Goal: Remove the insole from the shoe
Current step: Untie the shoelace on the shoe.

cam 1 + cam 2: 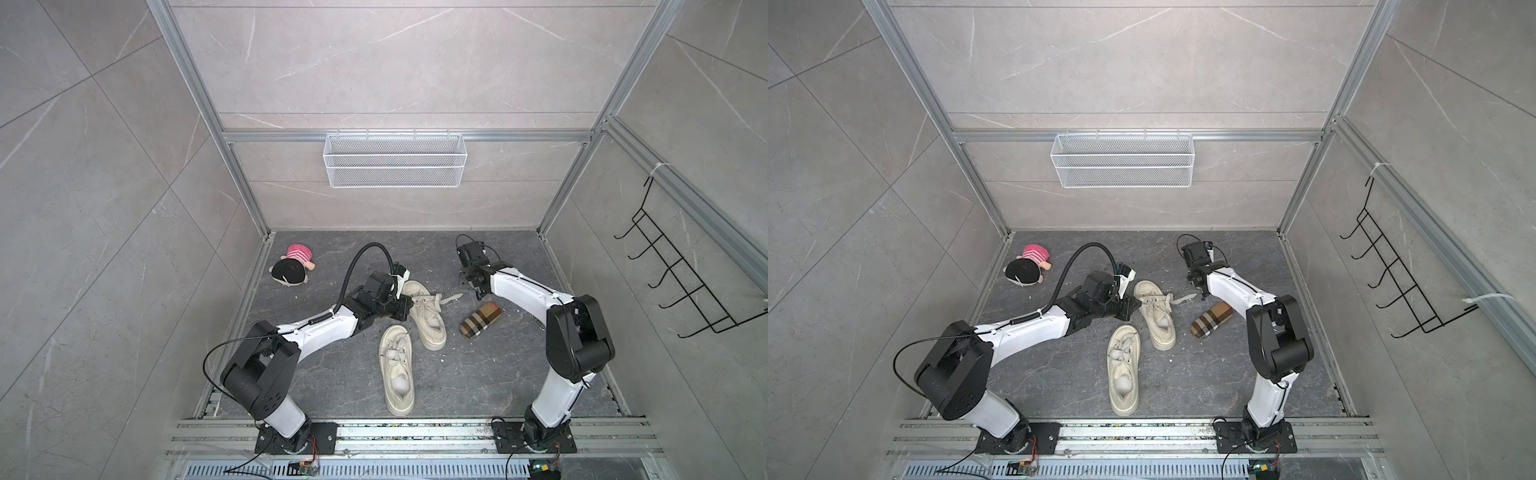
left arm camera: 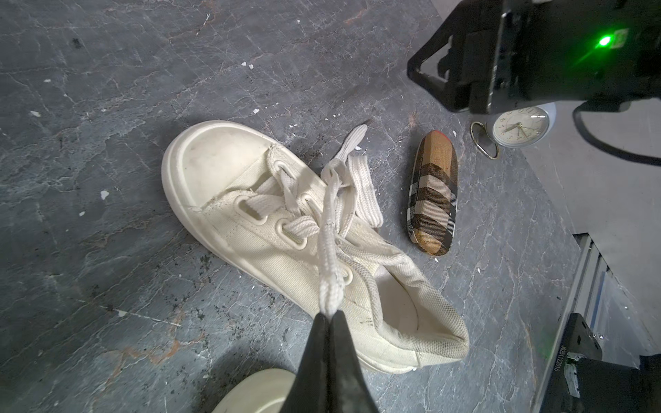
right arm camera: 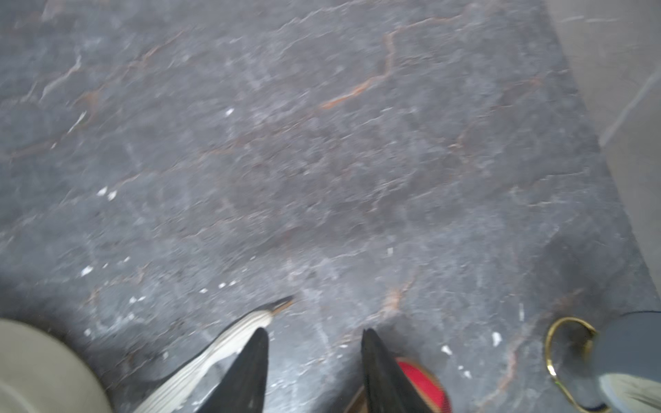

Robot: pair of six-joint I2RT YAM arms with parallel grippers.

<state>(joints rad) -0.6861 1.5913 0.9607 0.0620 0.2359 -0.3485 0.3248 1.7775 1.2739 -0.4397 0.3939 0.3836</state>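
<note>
In the left wrist view, a small white sticker (image 2: pixel 564 358) on a black robot part carries a printed code running sideways. It seems to read "W025112016", but the first characters are uncertain. The round alarm clock (image 2: pixel 519 126), partly covered by a black arm part, has dark Arabic hour numerals around its white dial. 7, 8 and 9 can be made out; the others are too small or hidden.
</note>
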